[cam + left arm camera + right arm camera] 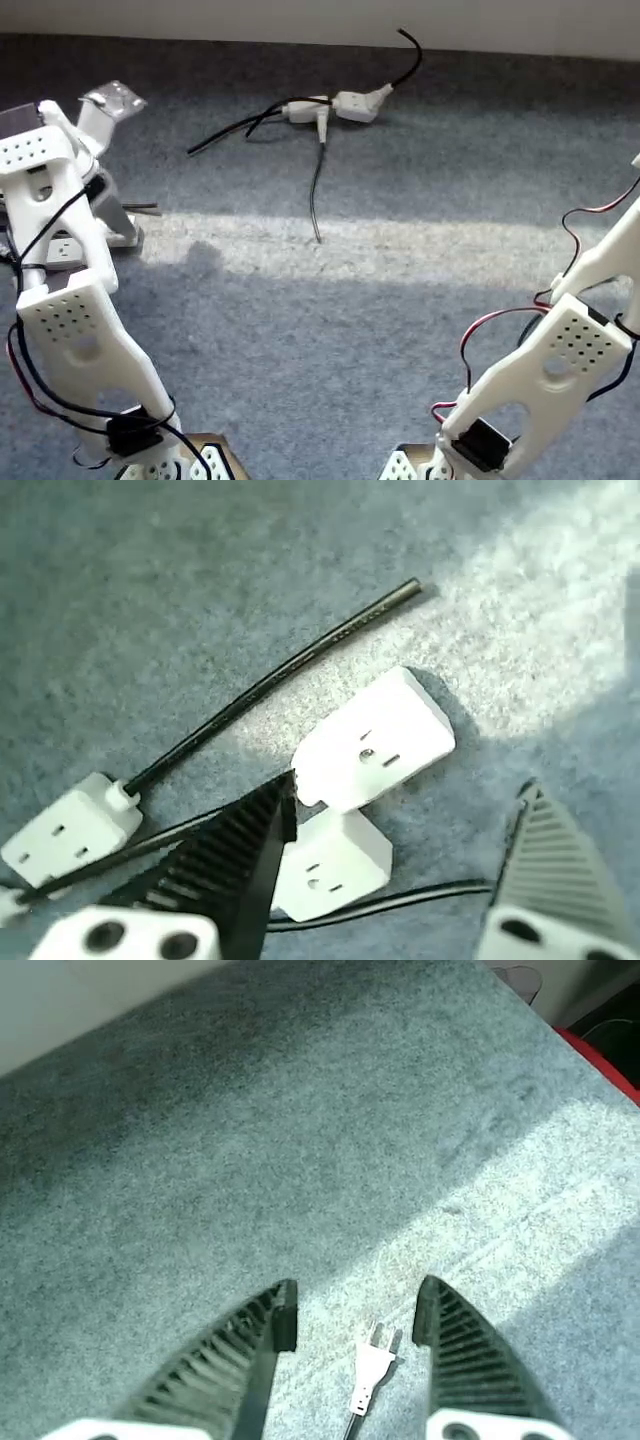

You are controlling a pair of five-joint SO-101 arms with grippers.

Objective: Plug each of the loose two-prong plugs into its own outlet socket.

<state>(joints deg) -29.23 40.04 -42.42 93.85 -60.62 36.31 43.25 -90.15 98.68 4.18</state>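
At the left, the left gripper (408, 785) is hanging with fingers spread above three white outlet sockets (375, 740) lying close together on the grey carpet (300, 330). Farther back in the middle, a white plug-and-socket cluster (340, 105) is trailing black cords (316, 190). At the right, the right gripper (357, 1295) is hanging part open above a loose two-prong plug (372, 1360) lying on the carpet.

High view: sun band (400, 235) crosses the mat (330, 340) from 9 to 3 o'clock, dim either side, w/ left arm (70, 215) shadow on it at 9. Left wrist view: sockets (375, 740) lit bright. Right wrist view: plug (372, 1365) in a lit strip, mat beyond dimmer.
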